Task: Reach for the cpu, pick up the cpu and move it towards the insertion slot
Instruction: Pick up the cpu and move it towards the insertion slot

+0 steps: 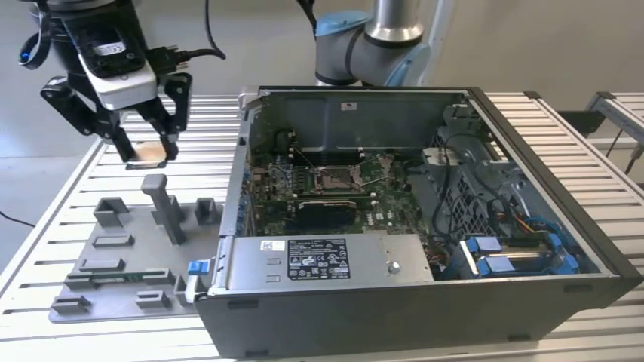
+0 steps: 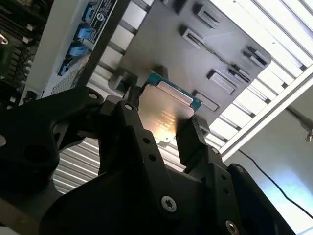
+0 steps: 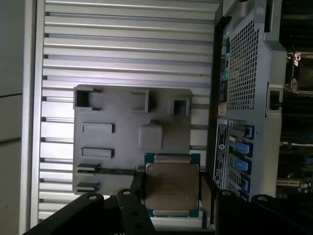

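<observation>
Exterior view framing places the gripper (image 1: 149, 154) at ten o'clock, above the grey plastic tray (image 1: 111, 260), with its black jaws closed narrowly on two opposite edges of the cpu (image 1: 148, 154). From the held chip, the insertion slot (image 1: 337, 179) is found at about three o'clock and well apart, a shiny metal frame with a dark centre amid green board inside the open computer case (image 1: 403, 302). The chip is seen in both wrist views as a thin, flat rectangle with a dull silvery lid and a blue-green rim, one pair of sides longer than the other.
</observation>
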{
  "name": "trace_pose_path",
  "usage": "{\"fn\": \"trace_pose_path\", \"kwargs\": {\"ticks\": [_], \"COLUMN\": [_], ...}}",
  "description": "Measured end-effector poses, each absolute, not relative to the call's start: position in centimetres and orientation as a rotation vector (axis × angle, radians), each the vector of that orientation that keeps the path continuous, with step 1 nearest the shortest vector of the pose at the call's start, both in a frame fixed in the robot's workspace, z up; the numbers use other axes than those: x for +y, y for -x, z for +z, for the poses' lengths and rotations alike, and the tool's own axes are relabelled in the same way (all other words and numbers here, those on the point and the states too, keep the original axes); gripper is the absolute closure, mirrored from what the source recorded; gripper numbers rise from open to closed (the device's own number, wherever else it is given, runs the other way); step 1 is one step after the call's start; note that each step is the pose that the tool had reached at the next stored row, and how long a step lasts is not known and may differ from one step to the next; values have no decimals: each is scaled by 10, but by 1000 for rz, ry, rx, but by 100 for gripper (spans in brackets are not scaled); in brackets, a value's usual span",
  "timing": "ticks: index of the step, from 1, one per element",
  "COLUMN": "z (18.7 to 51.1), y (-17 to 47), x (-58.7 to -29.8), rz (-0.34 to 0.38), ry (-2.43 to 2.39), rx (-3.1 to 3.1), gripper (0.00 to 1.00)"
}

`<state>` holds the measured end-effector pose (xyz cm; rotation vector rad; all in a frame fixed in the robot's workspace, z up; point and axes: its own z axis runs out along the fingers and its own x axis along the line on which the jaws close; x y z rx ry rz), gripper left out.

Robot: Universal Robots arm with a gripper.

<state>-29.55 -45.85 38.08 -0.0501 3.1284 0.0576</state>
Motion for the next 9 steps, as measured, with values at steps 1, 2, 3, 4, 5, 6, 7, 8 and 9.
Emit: {"fn": "trace_pose_path", "kwargs": {"ticks": [1, 2, 3, 4, 5, 6, 7, 8, 9], "z": [381, 381, 381, 381, 381, 381, 381, 381, 381], "y": [292, 287, 284, 280, 275, 271, 266, 262, 258], "x": [-459, -459, -459, -458, -458, -458, -458, -459, -458], "rz": [58, 58, 58, 58, 58, 58, 58, 58, 58], "ry": [50, 50, 50, 50, 50, 50, 50, 50, 50], "rx": [3128, 3128, 3128, 3128, 3128, 3128, 3128, 3128, 3128], "gripper": [100, 100, 100, 100, 100, 100, 100, 100, 100]}}
